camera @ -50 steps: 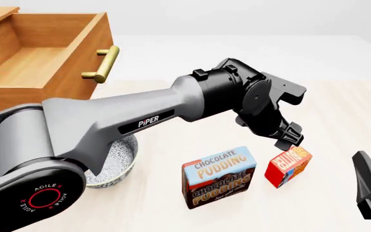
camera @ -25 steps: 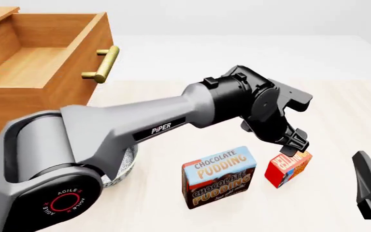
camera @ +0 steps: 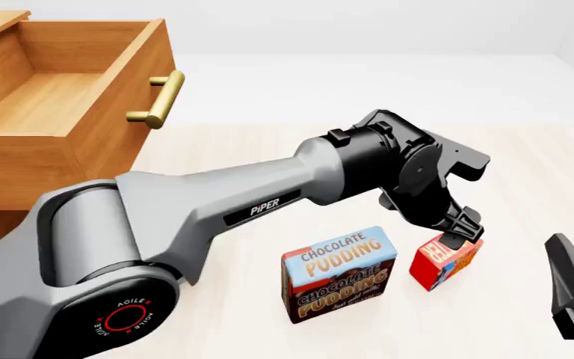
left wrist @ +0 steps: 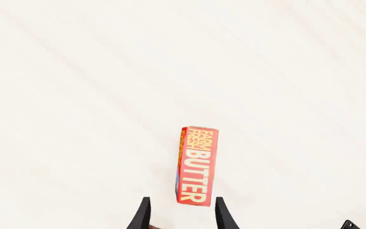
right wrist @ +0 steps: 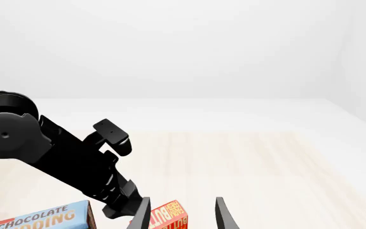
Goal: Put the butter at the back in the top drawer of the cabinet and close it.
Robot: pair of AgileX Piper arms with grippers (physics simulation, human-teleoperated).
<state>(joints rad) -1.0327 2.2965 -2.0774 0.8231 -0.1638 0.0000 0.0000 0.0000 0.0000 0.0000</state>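
Left arm comes down on the butter

Lowering since the earlier frames, the left gripper [camera: 462, 238] now stands just over the butter [camera: 445, 261], its fingers apart and astride the box top. Nothing is held yet. The top drawer [camera: 63, 97] waits open, far left.

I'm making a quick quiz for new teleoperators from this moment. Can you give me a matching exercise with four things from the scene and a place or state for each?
Things:
1. butter
2. pudding box
3. top drawer
4. left gripper

States:
A. pulled open, nothing visible inside
B. open, fingers coming down over the red box
C. standing on the table, under the gripper
D. upright, blue and brown

Pairs: 1-C, 2-D, 3-A, 4-B
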